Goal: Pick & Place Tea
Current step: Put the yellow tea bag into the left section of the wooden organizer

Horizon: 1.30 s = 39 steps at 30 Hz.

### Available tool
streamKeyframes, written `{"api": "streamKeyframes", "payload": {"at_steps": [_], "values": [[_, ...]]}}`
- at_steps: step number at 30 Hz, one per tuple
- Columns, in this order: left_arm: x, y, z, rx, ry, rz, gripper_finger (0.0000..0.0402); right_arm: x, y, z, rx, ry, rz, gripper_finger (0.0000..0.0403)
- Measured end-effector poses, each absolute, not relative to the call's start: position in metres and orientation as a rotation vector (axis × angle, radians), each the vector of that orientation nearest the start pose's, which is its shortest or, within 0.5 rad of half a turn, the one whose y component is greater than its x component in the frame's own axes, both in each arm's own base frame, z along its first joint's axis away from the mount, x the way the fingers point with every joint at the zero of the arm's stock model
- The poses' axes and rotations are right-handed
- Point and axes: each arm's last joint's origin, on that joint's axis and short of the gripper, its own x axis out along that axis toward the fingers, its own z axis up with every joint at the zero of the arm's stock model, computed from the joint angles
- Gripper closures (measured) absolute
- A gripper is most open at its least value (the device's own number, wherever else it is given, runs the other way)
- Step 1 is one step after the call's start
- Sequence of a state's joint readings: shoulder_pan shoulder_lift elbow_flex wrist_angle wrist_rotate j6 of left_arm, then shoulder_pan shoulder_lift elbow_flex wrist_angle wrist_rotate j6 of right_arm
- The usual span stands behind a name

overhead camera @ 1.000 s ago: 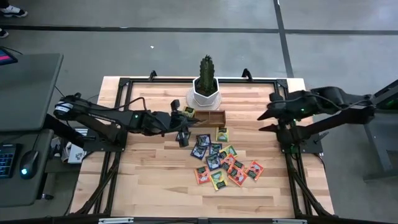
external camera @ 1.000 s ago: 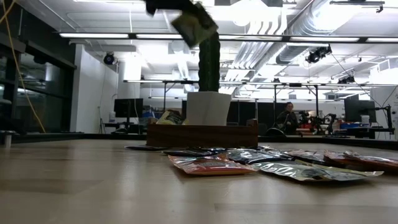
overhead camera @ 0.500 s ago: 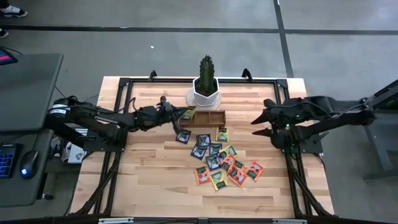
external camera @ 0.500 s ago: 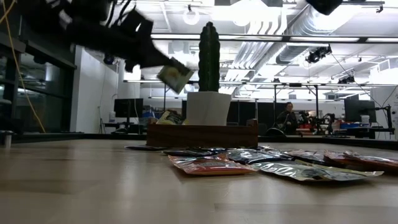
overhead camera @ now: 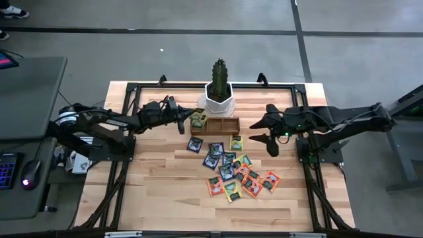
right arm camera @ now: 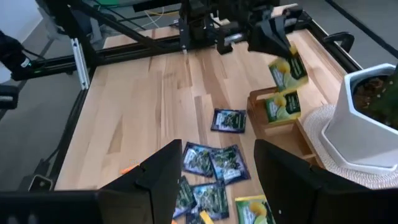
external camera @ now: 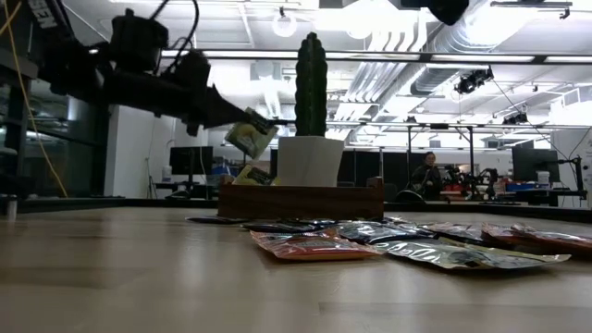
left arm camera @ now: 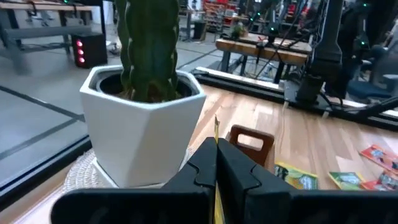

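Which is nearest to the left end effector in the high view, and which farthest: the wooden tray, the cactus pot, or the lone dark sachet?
From the left end effector:
1. Wooden tray, just beside it.
2. Lone dark sachet, below it in the picture.
3. Cactus pot, at the table's far edge.

The sachet and pot are nearly too close to call.

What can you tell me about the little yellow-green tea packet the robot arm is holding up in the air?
The yellow-green sachet is a small, flat, square packet, glossy like foil, with a printed label. The left gripper pinches it by one edge with shut fingers, so it hangs tilted in the air. It hovers just above the end compartment of the wooden tray, where another yellow-green packet already stands, beside the white cactus pot. Only the gripper touches it.
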<state>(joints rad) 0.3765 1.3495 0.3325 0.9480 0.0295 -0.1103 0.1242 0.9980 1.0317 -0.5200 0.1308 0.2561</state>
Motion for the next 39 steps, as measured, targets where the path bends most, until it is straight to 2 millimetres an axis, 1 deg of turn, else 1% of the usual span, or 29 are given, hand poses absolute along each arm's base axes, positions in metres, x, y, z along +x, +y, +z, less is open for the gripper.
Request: {"api": "streamKeyframes", "payload": {"at_steps": [3, 6, 10, 13, 21, 30, 39], "values": [[0.224, 0.092, 0.167, -0.142, 0.089, 0.332, 0.0401, 0.210, 0.022, 0.346, 0.196, 0.478, -0.080, 0.0206], [0.226, 0.095, 0.163, -0.145, 0.078, 0.314, 0.0401, 0.213, 0.022, 0.344, 0.208, 0.487, -0.095, 0.0206], [0.229, 0.096, 0.159, -0.143, 0.071, 0.323, 0.0401, 0.212, 0.022, 0.344, 0.215, 0.483, -0.108, 0.0206], [0.233, 0.098, 0.152, -0.159, 0.110, 0.311, 0.0401, 0.212, 0.021, 0.345, 0.228, 0.476, -0.127, 0.0206], [0.245, 0.102, 0.146, -0.173, 0.134, 0.292, 0.0401, 0.211, 0.021, 0.345, 0.231, 0.472, -0.140, 0.0206], [0.244, 0.101, 0.136, -0.211, 0.246, 0.300, 0.0401, 0.211, 0.021, 0.345, 0.252, 0.470, -0.148, 0.0206], [0.244, 0.102, 0.135, -0.200, 0.256, 0.307, 0.0400, 0.211, 0.021, 0.345, 0.254, 0.470, -0.154, 0.0206]]}}
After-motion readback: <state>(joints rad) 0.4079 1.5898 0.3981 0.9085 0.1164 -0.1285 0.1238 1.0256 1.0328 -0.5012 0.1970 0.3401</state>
